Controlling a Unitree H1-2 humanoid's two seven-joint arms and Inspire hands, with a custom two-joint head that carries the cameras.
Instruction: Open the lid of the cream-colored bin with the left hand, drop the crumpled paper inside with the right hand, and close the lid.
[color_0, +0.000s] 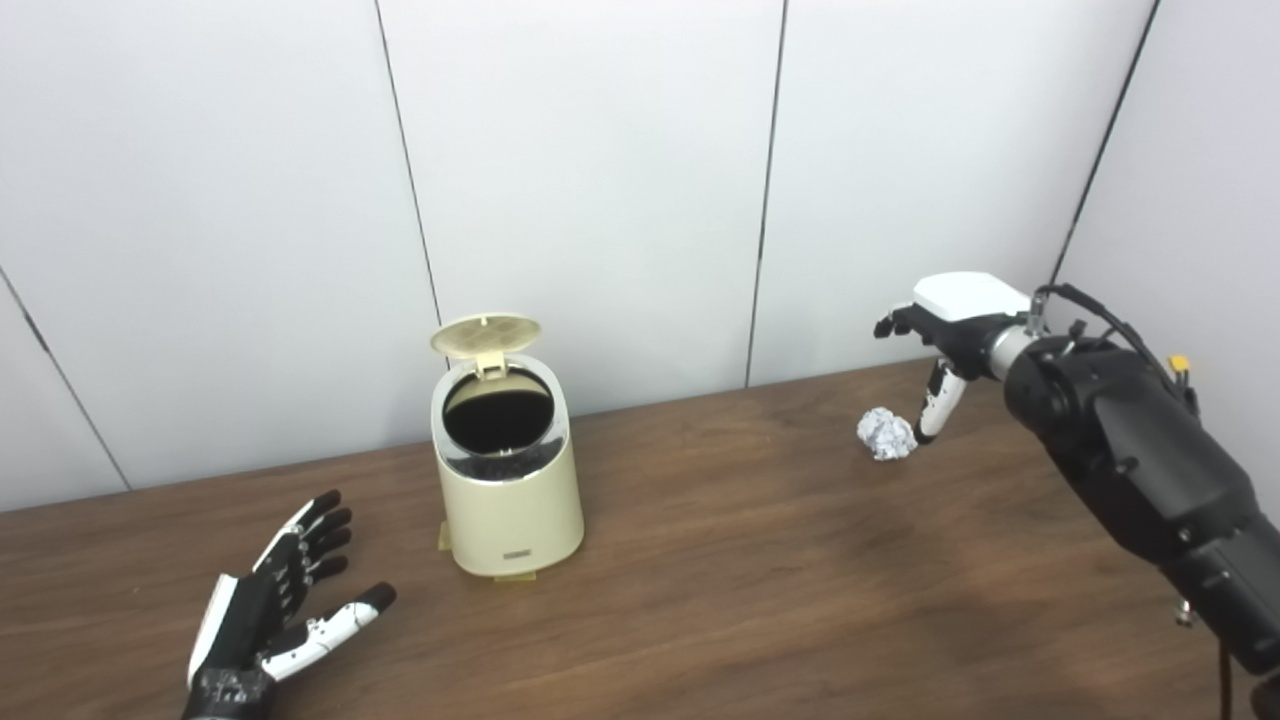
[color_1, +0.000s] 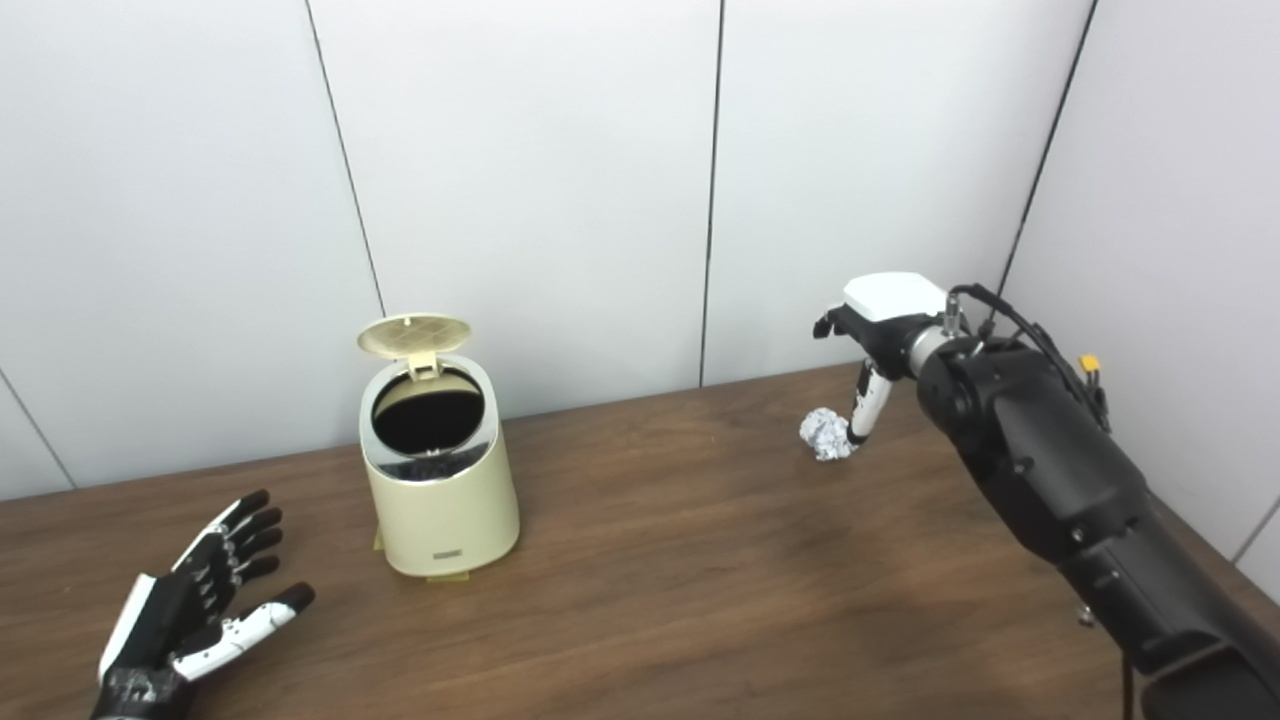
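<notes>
The cream-colored bin (color_0: 510, 500) stands left of centre on the wooden table, its lid (color_0: 486, 336) tipped up and the dark inside showing. A crumpled paper ball (color_0: 886, 433) lies on the table at the right. My right hand (color_0: 945, 340) hovers just above and to the right of the ball, fingers apart, its thumb reaching down beside the paper without gripping it. My left hand (color_0: 275, 605) is held open above the table, palm up, to the front left of the bin and apart from it.
White wall panels close off the back and the right side of the table (color_0: 720, 580). My black right forearm (color_0: 1150, 470) stretches in from the lower right corner.
</notes>
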